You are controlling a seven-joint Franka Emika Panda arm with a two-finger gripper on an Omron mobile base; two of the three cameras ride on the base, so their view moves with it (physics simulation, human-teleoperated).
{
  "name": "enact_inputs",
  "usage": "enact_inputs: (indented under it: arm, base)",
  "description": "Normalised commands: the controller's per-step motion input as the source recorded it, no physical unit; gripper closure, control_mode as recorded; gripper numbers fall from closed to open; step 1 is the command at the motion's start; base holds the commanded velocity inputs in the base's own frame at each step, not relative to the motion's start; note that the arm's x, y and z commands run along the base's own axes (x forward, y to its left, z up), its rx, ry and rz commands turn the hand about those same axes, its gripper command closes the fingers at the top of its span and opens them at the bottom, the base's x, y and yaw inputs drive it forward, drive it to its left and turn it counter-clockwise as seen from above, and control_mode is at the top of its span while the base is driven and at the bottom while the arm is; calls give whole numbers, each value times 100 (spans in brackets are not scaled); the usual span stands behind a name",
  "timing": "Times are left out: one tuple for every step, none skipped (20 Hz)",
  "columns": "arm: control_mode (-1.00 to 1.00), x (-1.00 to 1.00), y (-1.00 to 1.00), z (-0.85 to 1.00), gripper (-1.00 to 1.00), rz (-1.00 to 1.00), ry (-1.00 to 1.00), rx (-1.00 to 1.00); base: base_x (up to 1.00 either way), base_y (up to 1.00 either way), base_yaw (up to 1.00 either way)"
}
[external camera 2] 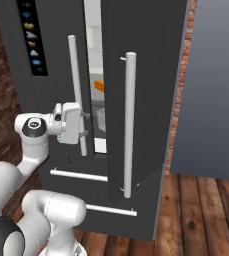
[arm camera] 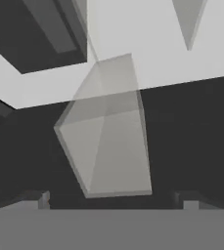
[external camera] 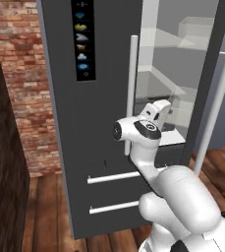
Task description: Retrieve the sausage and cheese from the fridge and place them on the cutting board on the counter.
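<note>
The fridge (external camera: pixel 79 147) is a tall dark grey unit with a strip of icons and white bar handles. Its right door (external camera 2: pixel 136 100) is swung part-way open, showing a white inside with glass shelves (external camera: pixel 173 83). My gripper (external camera 2: pixel 87 125) is at the gap between the doors at mid height, open with nothing between its fingertips (arm camera: pixel 189 199). In the hand view a pale translucent box (arm camera: pixel 103 141) sits straight ahead of it. An orange piece (external camera 2: pixel 100 86), perhaps the cheese, lies on a shelf above the gripper. The sausage, the cutting board and the counter are out of view.
The open door's long white handle (external camera 2: pixel 129 125) stands farther to the right of my hand, and the left door's handle (external camera 2: pixel 76 90) is right at my hand. Two white drawer bars (external camera: pixel 114 177) run below. A brick wall (external camera: pixel 28 98) is to the left, a grey panel (external camera 2: pixel 216 85) to the right.
</note>
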Motion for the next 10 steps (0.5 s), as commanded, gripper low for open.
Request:
enact_inputs:
  arm:
    - [-100,0,-55,12,-100,-11,0,0]
    - [-100,0,-61,14,-100,-10,-2,0]
    - [-100,0,-63,4,-100,-10,-1,0]
    - [-100,0,-70,0,-100,-10,-1,0]
    - [-100,0,-82,0,-100,-10,-5,0]
    - [-100,-5,-96,1,-100,-12,-5,0]
    - [-100,-20,-100,4,-100,-14,-4,0]
    - [-100,-20,-100,1,-100,-15,-1,0]
    - [-100,0,-100,0,-100,-13,0,0]
    - [-100,0,-100,0,-100,-11,0,0]
  base:
    - [0,0,0]
    - [0,0,0]
    - [0,0,0]
    - [0,0,0]
    - [0,0,0]
    - [0,0,0]
    - [0,0,0]
    - [0,0,0]
    - [0,0,0]
    - [0,0,0]
